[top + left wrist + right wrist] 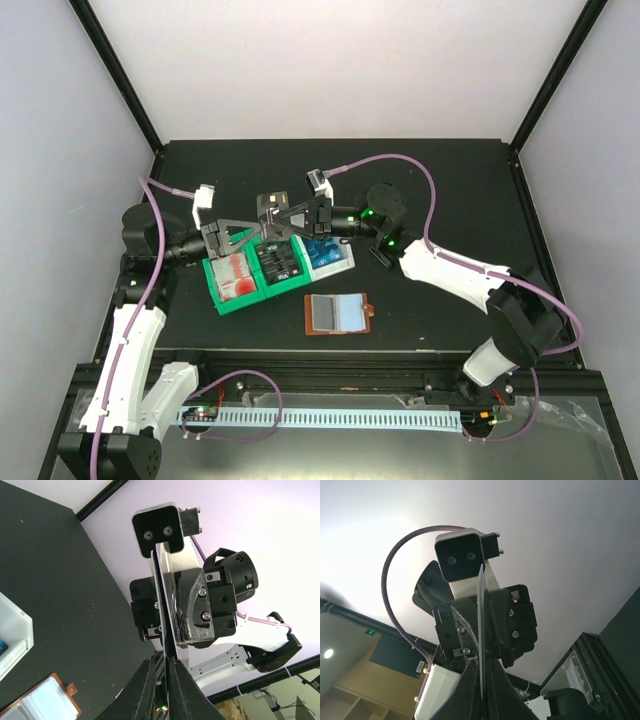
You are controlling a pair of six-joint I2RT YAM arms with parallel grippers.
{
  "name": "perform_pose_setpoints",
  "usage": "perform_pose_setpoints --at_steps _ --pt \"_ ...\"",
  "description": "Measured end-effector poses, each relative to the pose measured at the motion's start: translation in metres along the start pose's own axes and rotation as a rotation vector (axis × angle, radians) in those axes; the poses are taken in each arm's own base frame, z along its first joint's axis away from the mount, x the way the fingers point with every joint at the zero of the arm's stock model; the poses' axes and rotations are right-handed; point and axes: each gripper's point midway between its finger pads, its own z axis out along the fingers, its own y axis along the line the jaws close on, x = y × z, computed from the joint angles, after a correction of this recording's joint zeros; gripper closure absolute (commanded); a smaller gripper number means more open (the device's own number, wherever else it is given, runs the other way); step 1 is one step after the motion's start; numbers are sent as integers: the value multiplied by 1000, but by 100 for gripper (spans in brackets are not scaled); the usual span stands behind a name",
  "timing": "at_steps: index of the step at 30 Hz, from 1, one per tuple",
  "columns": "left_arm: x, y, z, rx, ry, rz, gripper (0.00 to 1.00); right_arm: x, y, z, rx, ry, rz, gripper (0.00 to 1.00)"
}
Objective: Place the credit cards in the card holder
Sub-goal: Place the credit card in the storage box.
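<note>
My two grippers meet above the bins and both grip one black credit card (272, 208) held on edge in the air. My left gripper (260, 229) holds it from the left and my right gripper (287, 224) from the right. In the left wrist view the card (161, 590) shows edge-on, running up from my shut left gripper (165, 661). In the right wrist view the card (481, 615) rises from my shut right gripper (482, 663). The reddish-brown card holder (338, 314) lies open on the table, nearer than the bins, and it also shows in the left wrist view (42, 702).
Under the grippers stand a green bin (216, 292) with red-and-white cards, a green bin with black cards (283, 266) and a white bin (345, 262) with blue cards. The white bin's corner shows in the left wrist view (15, 630). Black frame posts stand at the table's corners.
</note>
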Motion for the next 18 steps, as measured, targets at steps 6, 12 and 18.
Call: perform_pose_setpoints --at_steps 6,12,18 --pt "3 2 1 7 8 -4 86 3 -1 0 -5 21 18 95" --pt "5 3 2 15 19 -15 85 5 -5 1 -4 32 20 95" --pt "5 3 5 29 28 -21 98 2 -9 1 8 25 2 94"
